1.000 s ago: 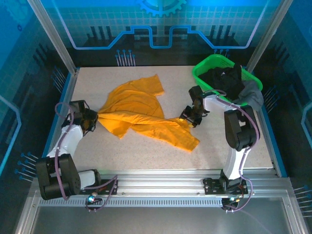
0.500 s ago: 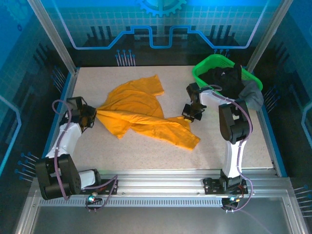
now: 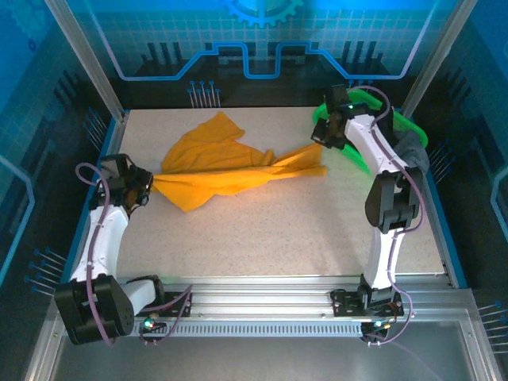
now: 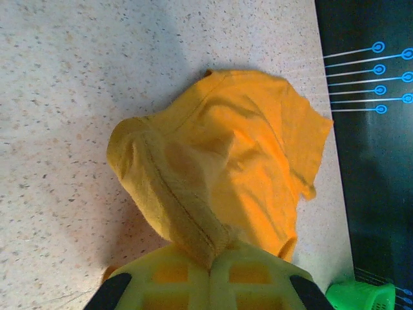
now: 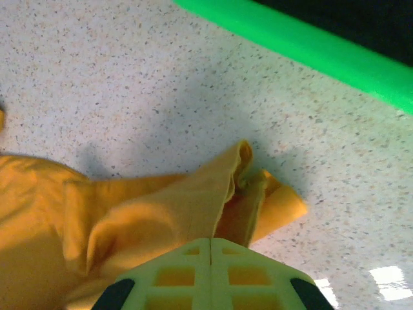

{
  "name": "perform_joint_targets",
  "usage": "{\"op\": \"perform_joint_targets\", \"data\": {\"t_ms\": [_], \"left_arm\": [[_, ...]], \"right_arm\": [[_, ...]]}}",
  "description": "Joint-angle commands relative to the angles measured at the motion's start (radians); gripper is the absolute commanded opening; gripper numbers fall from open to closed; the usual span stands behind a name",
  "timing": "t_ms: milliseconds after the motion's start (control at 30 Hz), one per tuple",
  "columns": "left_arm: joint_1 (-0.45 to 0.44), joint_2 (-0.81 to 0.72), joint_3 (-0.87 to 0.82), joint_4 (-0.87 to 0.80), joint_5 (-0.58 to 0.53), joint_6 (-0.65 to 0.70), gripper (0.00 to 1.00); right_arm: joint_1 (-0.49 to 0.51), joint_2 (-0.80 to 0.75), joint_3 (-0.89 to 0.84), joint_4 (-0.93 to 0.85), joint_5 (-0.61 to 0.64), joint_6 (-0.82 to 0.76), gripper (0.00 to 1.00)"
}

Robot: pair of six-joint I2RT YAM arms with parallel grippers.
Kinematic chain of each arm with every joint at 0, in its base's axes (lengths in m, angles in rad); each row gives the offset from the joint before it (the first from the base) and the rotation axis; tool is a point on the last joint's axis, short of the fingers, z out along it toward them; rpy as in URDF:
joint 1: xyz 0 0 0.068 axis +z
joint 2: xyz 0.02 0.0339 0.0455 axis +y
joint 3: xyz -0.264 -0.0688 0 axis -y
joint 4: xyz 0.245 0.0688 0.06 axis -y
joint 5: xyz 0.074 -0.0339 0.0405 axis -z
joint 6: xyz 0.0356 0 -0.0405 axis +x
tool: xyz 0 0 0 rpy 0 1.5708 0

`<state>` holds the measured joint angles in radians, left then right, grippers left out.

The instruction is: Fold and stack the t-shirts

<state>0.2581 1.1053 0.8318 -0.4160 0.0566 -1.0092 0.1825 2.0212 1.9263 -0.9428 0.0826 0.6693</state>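
Two robot arms stretch an orange-yellow t-shirt (image 3: 222,167) between them on a speckled table (image 3: 278,238).

From above, the left gripper (image 3: 151,184) pinches the shirt's left end and the right gripper (image 3: 321,144) pinches its right end, just beside a green basket (image 3: 409,127) at the table's far right corner, which holds dark and grey clothes (image 3: 409,155). The left wrist camera shows yellow fingers (image 4: 174,278) clamped on a bunched hem. The right wrist camera shows its jaws closed on a folded corner of the shirt, near the basket's green rim.
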Motion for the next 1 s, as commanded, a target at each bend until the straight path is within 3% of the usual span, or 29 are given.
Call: {"op": "perform_joint_targets", "data": {"t_ms": [0, 133, 300, 400, 500, 567, 667, 700, 967], "left_arm": [[0.012, -0.023, -0.043, -0.093, -0.059, 0.054, 0.0], [0.01, -0.024, -0.068, -0.151, -0.106, 0.097, 0.0], [0.008, -0.018, -0.104, -0.11, -0.06, 0.072, 0.0], [0.007, -0.015, -0.089, -0.105, -0.056, 0.07, 0.0], [0.006, -0.009, -0.065, -0.106, -0.052, 0.073, 0.0], [0.003, -0.005, -0.061, -0.099, -0.049, 0.065, 0.0], [-0.002, 0.006, -0.056, -0.089, -0.045, 0.062, 0.0], [-0.002, 0.009, -0.053, -0.087, -0.044, 0.064, 0.0], [-0.005, 0.031, -0.049, -0.078, -0.04, 0.071, 0.0]], "right_arm": [[-0.025, 0.101, 0.091, -0.081, -0.057, -0.052, 0.0], [-0.031, 0.239, 0.236, -0.151, -0.121, -0.11, 0.03], [-0.031, 0.318, 0.355, -0.233, -0.112, -0.142, 0.41], [-0.032, 0.211, 0.24, -0.194, -0.036, -0.123, 0.5], [-0.034, 0.036, -0.019, -0.09, 0.042, -0.087, 0.55], [-0.041, -0.057, -0.197, -0.001, 0.018, -0.076, 0.55], [-0.05, -0.105, -0.376, 0.093, -0.062, -0.091, 0.35], [-0.052, -0.098, -0.402, 0.111, -0.084, -0.105, 0.32], [-0.052, 0.032, -0.411, 0.184, -0.124, -0.218, 0.36]]}}
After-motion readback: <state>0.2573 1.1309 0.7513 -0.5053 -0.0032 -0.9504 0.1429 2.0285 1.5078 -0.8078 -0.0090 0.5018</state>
